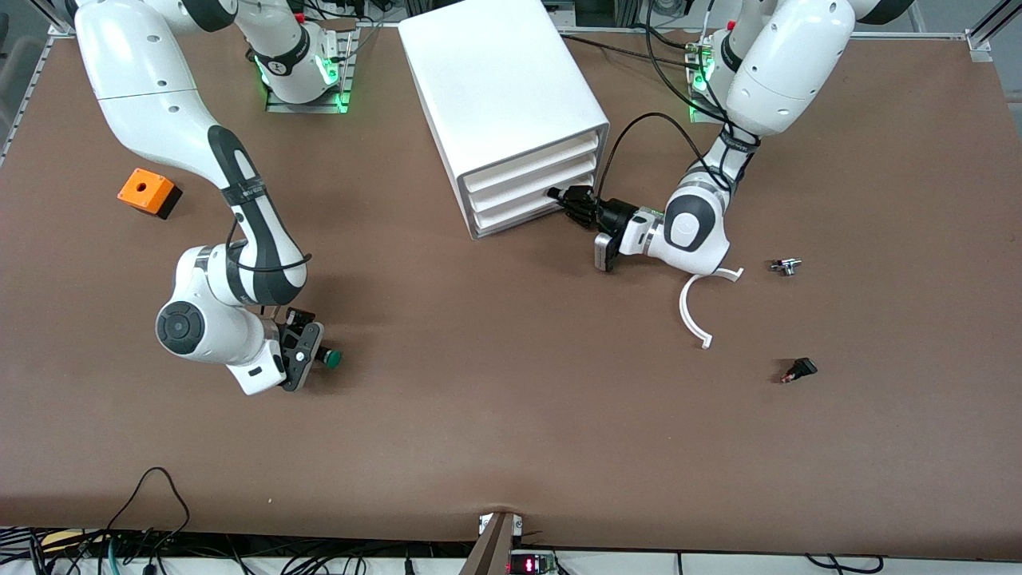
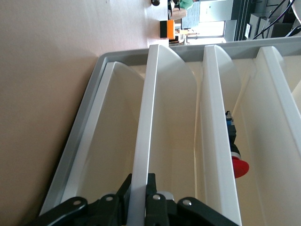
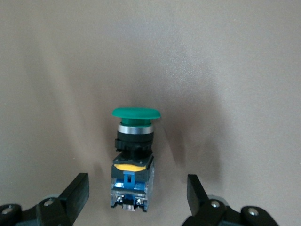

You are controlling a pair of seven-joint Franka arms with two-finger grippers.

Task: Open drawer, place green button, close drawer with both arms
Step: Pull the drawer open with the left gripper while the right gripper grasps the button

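The button (image 1: 330, 358) lies on its side on the table near the right arm's end, green cap pointing away from my right gripper (image 1: 313, 356). In the right wrist view the button (image 3: 133, 150) has its blue-yellow rear end between the open fingers of my right gripper (image 3: 137, 197), which do not touch it. My left gripper (image 1: 564, 200) is at the second-lowest drawer (image 1: 519, 214) of the white cabinet (image 1: 503, 88). In the left wrist view my left gripper (image 2: 141, 202) is shut on this drawer's white front lip (image 2: 146, 141). The drawer front looks level with the two above.
An orange cube (image 1: 146, 192) sits toward the right arm's end. A white curved part (image 1: 693, 315), a small metal part (image 1: 786, 266) and a small black part with reddish tip (image 1: 798, 370) lie toward the left arm's end. A red-capped button (image 2: 237, 165) shows in the third drawer from the bottom.
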